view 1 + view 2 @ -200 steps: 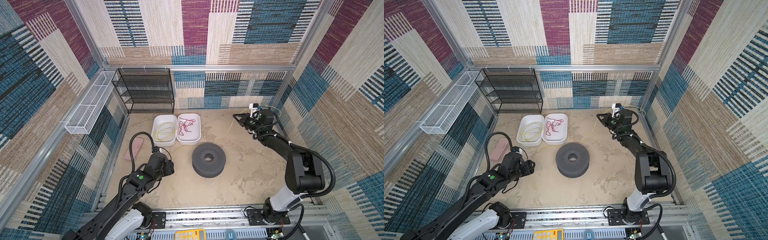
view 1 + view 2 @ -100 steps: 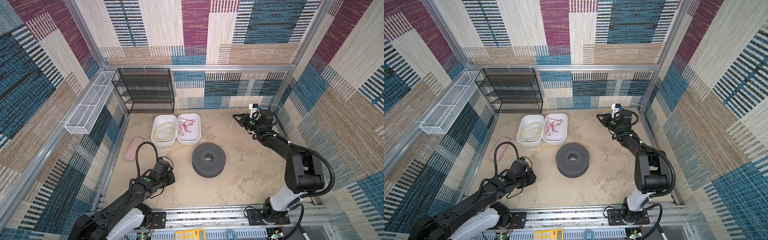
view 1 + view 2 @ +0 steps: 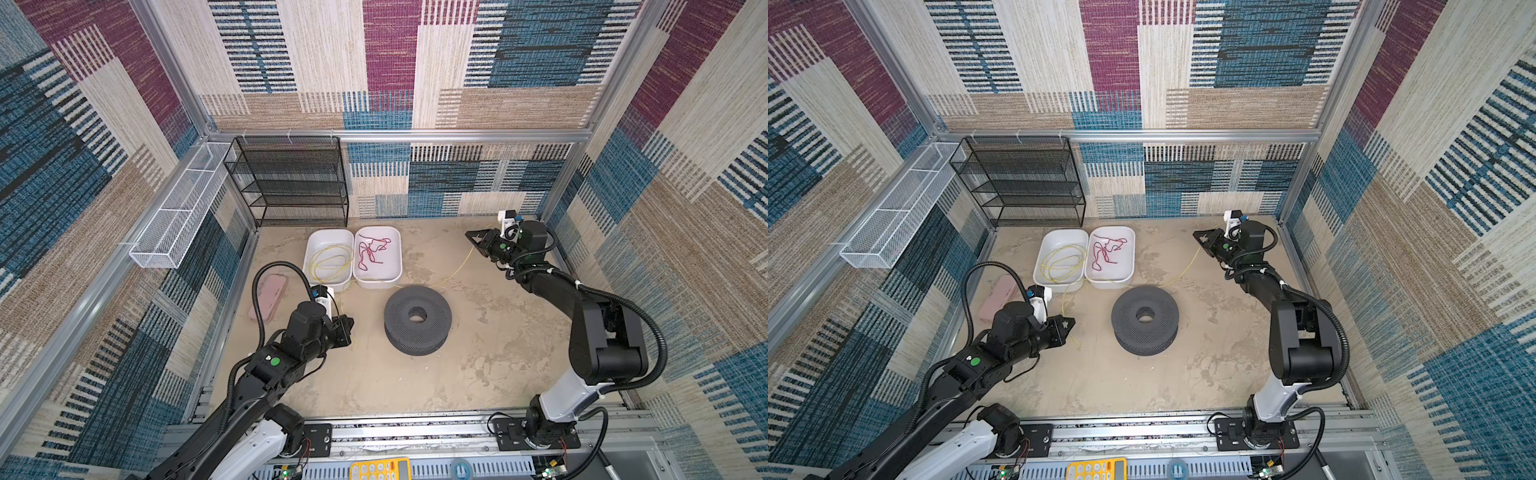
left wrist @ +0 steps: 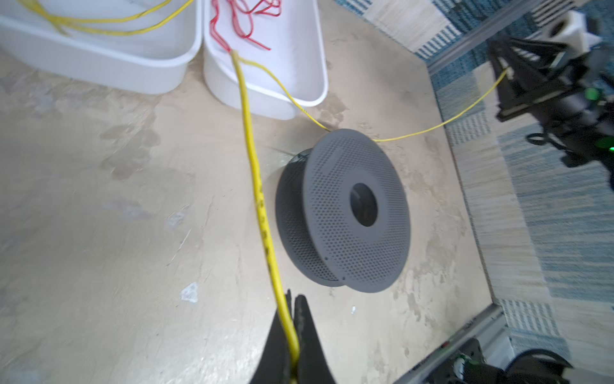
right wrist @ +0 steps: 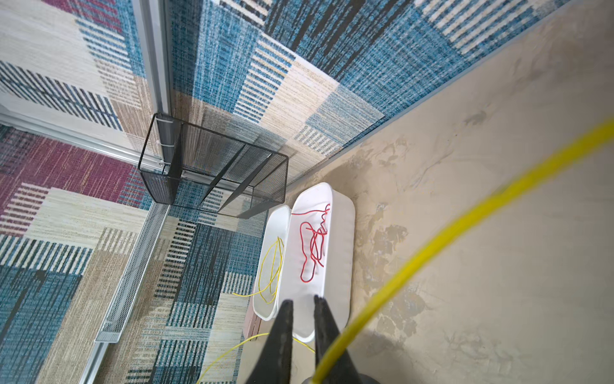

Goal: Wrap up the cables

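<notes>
We count one black rack, one grey spool and two white tubs. One yellow cable coils in a tub and another is strung behind the spool. The left gripper pinches it. The right gripper's fingers stand slightly apart, hold unclear.

Reaches forward with the left arm, bent and down low. Pinches a yellow cable in the left gripper, jaws squeezed tight on it, tips pointing to the right side. Stretches the right arm far to the back, wrist lifted up. Holds the right gripper with a small gap between the jaws, tips pointing left.
</notes>
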{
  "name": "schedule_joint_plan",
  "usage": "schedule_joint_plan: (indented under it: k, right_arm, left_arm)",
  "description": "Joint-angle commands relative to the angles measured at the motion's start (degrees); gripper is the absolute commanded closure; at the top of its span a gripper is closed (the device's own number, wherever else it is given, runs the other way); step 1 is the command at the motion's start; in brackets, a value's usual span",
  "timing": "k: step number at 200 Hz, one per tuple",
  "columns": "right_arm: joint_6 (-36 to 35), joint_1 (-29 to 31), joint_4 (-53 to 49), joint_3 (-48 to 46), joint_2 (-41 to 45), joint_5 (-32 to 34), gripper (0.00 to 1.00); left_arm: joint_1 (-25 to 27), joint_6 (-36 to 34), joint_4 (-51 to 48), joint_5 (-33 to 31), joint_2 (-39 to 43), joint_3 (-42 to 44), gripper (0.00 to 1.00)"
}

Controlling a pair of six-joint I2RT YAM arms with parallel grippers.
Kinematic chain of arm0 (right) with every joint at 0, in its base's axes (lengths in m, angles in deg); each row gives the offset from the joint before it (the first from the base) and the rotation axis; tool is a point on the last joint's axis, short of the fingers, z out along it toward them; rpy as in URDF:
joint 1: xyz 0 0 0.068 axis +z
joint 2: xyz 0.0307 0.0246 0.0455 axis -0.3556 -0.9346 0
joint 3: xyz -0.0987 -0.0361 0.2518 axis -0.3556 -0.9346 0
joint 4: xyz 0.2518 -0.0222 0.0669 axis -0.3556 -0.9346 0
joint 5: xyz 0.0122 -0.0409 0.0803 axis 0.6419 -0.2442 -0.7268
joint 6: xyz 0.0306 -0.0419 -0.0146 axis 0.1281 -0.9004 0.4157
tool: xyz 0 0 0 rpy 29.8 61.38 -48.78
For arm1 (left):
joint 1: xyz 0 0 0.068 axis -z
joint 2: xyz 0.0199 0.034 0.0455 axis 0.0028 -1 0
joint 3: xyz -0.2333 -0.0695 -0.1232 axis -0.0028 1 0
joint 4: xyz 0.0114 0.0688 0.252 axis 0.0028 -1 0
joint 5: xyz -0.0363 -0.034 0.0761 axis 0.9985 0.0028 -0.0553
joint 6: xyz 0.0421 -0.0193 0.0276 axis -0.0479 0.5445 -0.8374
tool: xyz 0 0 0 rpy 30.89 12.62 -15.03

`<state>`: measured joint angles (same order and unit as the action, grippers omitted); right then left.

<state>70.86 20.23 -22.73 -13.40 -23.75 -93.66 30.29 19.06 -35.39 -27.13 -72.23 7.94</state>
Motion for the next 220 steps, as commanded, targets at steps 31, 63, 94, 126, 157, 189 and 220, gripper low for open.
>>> schedule_joint_plan:
  k: [31, 63, 94, 126, 157, 189, 220]
  right_arm:
    - [3.2, -5.4, 2.9, -1.2, -0.6, -2.9, 0.56]
    - [2.5, -7.1, -1.3, -0.8, -1.7, -1.7, 0.31]
    - [1.2, -7.1, -0.9, -6.8, 0.3, -3.0, 0.17]
    - [-0.2, -7.1, -0.8, -14.7, 6.4, -2.9, 0.11]
    - [-1.7, -6.1, -3.1, -17.9, 14.2, -4.2, 0.14]
    - [-2.4, 5.1, -4.7, -15.2, 21.3, -2.3, 0.25]
    - [-1.6, 15.8, -3.1, -9.4, 21.4, 0.2, 0.35]
  left_arm:
    - [0.0, -8.1, 13.3, 9.2, -6.5, -6.9, 1.0]
    - [0.8, -6.8, 23.9, 9.7, -15.6, -10.8, 1.0]
    - [3.2, -8.0, 33.1, 3.1, -23.7, -14.9, 1.0]
    - [3.4, -7.0, 38.9, 3.8, -31.9, -19.8, 1.0]
    - [4.0, -7.3, 40.8, 8.4, -38.3, -22.7, 1.0]
    - [4.5, -8.0, 42.0, 17.7, -42.6, -24.5, 1.0]
    - [5.7, -9.8, 40.5, 21.7, -44.1, -25.5, 1.0]
